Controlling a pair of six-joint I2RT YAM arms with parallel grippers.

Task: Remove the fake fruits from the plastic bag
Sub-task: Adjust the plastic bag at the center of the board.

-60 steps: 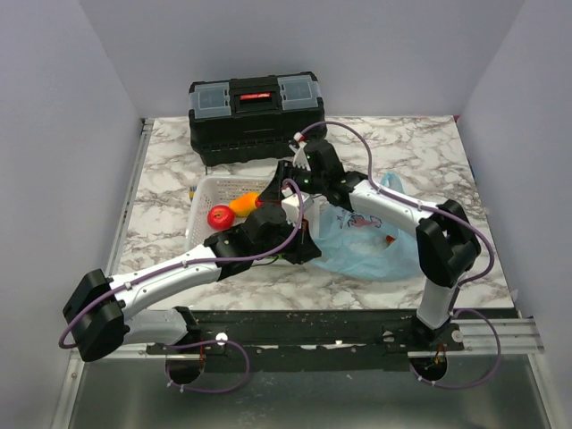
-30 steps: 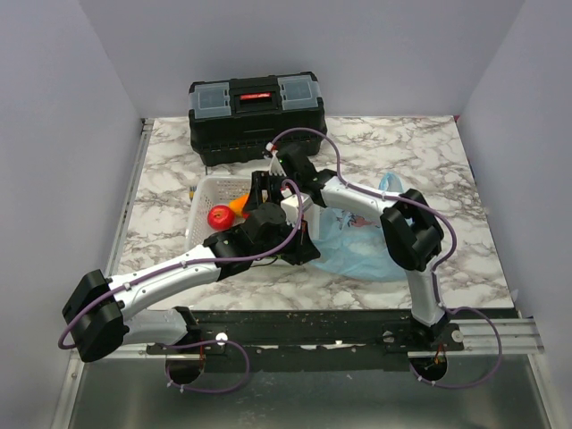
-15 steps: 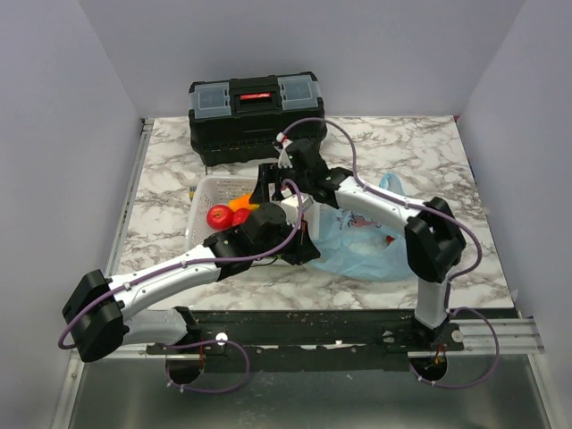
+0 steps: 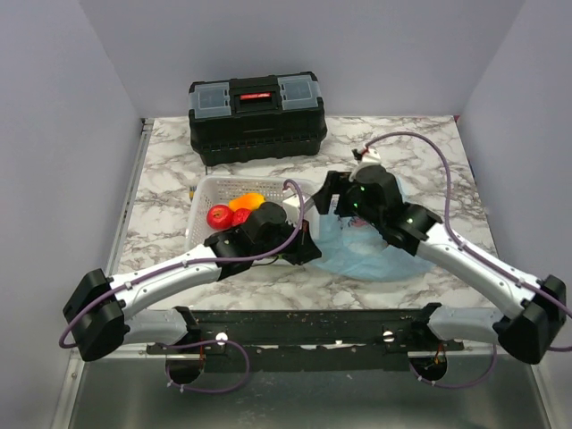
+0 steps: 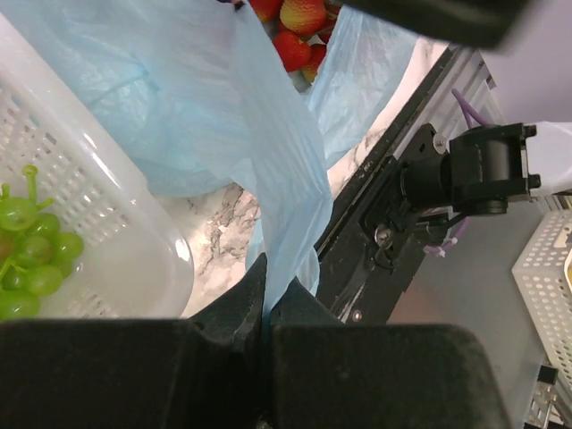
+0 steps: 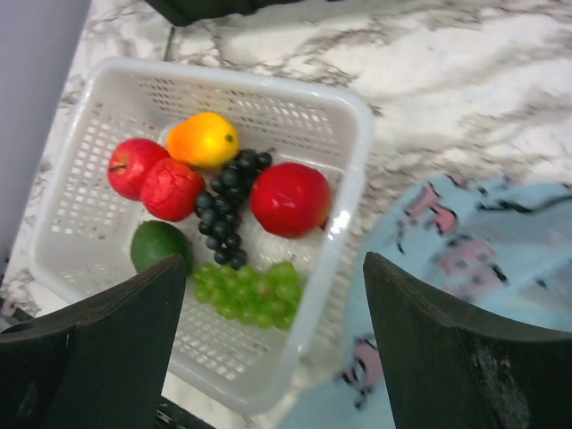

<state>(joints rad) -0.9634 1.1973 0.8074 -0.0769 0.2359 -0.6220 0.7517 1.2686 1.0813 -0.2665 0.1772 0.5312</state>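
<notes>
Marble table (image 4: 402, 143) | basket (image 6: 354, 170): apple (image 6: 134, 167), dark grapes (image 6: 228, 210) | bag (image 5: 268, 161): strawberries (image 5: 290, 45) | left fingers (image 5: 134, 375) pinch bag | right fingers (image 6: 98, 349) wide

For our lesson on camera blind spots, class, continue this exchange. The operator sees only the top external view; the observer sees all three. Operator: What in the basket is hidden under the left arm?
Observer: A dark grape bunch, a pale green grape cluster and a dark green fruit.
Operator: Is the left gripper gripping the plastic bag?
Observer: Yes, it is shut on a fold of it.
Operator: Any fruit left inside?
Observer: A cluster of red berries shows in its mouth.
</notes>
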